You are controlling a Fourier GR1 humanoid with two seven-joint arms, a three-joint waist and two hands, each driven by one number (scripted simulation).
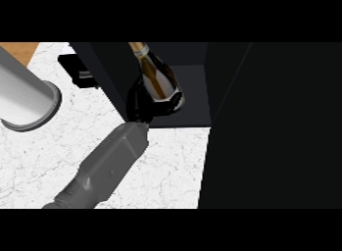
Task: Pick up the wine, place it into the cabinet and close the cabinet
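The left hand [139, 102], black at the end of its grey forearm, has its fingers curled round the lower body of the dark glass wine bottle with a gold-foiled neck [158, 73]. The bottle sits inside the open dark box-shaped cabinet [193, 93], neck pointing far. A wide black panel [289, 127] fills the right. Left of the cabinet wall, a black thing stands on the counter. White marble countertop [50, 152] lies near.

Left forearm [105, 164] rises from lower edge, angled rightward. Left hand [137, 107] is curled round the wine [159, 73] at its base. Pale cylinder [14, 83] upper left, standing on the counter.
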